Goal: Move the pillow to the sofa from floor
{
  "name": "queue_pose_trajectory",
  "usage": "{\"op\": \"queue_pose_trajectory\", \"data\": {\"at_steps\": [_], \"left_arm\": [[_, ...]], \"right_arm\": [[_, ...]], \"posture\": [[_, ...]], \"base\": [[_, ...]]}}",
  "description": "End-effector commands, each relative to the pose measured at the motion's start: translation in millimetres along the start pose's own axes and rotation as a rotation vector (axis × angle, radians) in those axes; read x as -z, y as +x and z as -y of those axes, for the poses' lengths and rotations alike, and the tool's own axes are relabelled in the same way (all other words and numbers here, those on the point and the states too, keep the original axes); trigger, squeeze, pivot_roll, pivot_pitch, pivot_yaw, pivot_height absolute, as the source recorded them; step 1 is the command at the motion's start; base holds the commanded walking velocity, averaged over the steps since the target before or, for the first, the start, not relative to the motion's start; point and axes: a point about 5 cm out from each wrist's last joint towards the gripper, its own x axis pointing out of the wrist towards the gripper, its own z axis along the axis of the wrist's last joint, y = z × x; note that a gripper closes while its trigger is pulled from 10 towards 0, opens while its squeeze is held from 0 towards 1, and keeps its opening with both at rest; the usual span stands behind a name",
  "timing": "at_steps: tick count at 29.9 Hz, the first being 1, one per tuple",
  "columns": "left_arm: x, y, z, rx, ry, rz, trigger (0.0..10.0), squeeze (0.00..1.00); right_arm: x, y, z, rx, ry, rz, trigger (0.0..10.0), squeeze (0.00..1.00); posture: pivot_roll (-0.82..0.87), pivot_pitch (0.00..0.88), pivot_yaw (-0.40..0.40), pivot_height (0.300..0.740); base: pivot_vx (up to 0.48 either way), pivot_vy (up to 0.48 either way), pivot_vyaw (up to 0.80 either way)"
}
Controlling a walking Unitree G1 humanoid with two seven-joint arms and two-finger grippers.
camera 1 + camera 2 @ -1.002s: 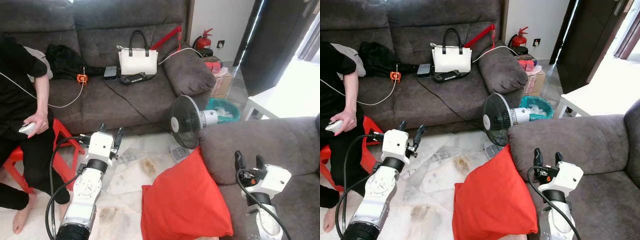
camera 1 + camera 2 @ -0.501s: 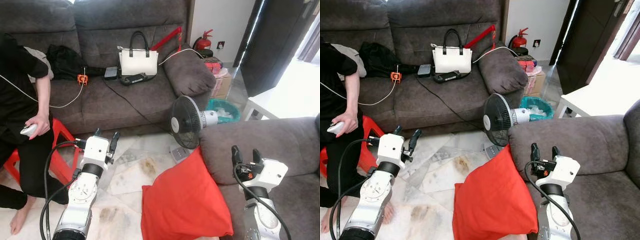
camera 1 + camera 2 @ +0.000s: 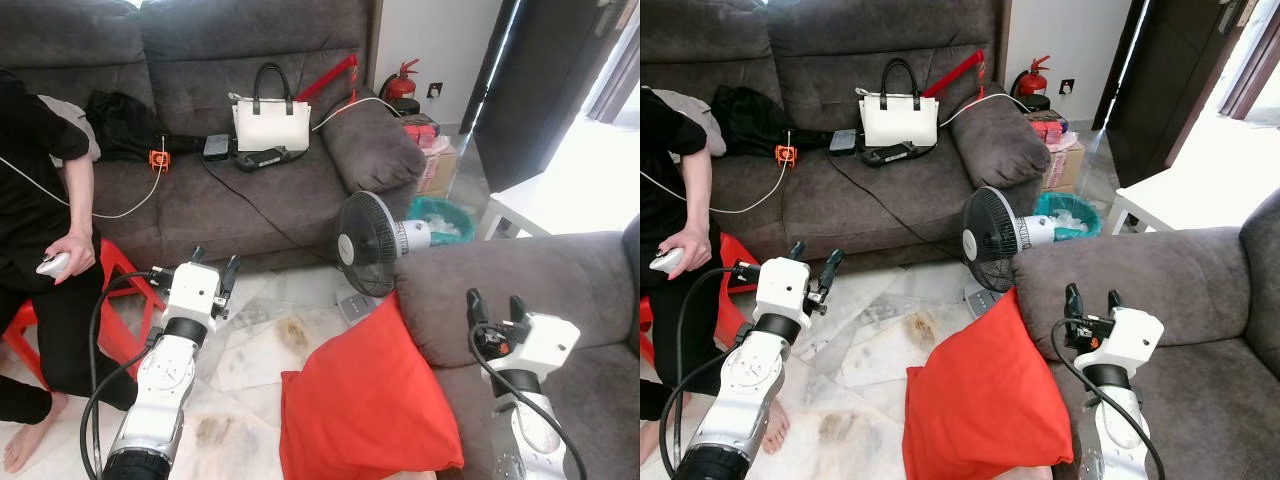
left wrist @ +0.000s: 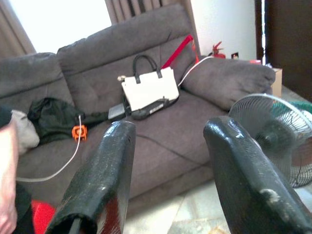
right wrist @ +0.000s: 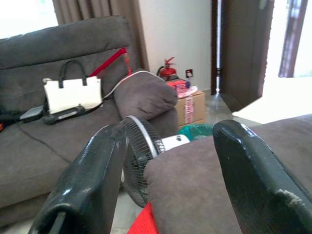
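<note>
The red pillow [image 3: 368, 404] stands propped on the floor [image 3: 250, 350], leaning against the arm of the near grey sofa [image 3: 560, 285] — neither claw touches it. The left claw [image 3: 214, 269] is raised over the tiles to the pillow's left, its fingers spread and holding nothing. The right claw [image 3: 494, 306] hovers above the near sofa's seat, just right of the pillow, fingers likewise spread apart and bare. A black fan [image 3: 368, 242] stands behind the pillow. On the far sofa [image 3: 200, 190] rests a white handbag [image 3: 270, 118]; a person [image 3: 40, 230] in black sits at the left on a red stool [image 3: 115, 275].
</note>
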Motion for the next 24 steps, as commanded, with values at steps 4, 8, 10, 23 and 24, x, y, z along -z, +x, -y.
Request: {"op": "queue_pose_trajectory", "data": {"at_steps": [4, 8, 10, 23, 24], "left_arm": [[0.8, 0.3, 1.9, -0.003, -0.014, -0.013, 10.0, 0.00], [0.1, 2.8, 1.3, -0.007, -0.016, -0.011, 10.0, 0.00], [-0.3, 3.2, 1.2, -0.011, -0.017, -0.010, 10.0, 0.00], [0.3, 4.7, 5.8, -0.017, -0.029, -0.016, 10.0, 0.00], [0.5, 4.5, 5.9, -0.018, -0.030, -0.017, 10.0, 0.00]], "right_arm": [[0.8, 1.4, -6.9, -0.018, 0.007, -0.016, 10.0, 0.00], [2.3, 1.2, -10.2, -0.036, 0.001, -0.025, 10.0, 0.00], [2.0, 2.8, -10.5, -0.040, -0.003, -0.027, 10.0, 0.00], [-4.8, 10.2, -8.7, -0.052, -0.020, -0.007, 10.0, 0.00], [-4.6, 10.5, -8.9, -0.053, -0.020, -0.008, 10.0, 0.00]], "posture": [[0.05, 0.000, -0.021, 0.658], [0.06, 0.000, -0.028, 0.633], [0.06, 0.000, -0.030, 0.618], [0.06, 0.000, -0.049, 0.613], [0.06, 0.000, -0.050, 0.613]], "base": [[0.000, 0.000, 0.00], [0.000, 0.000, 0.00], [0.000, 0.000, 0.00], [0.000, 0.000, 0.00], [0.000, 0.000, 0.00]]}}
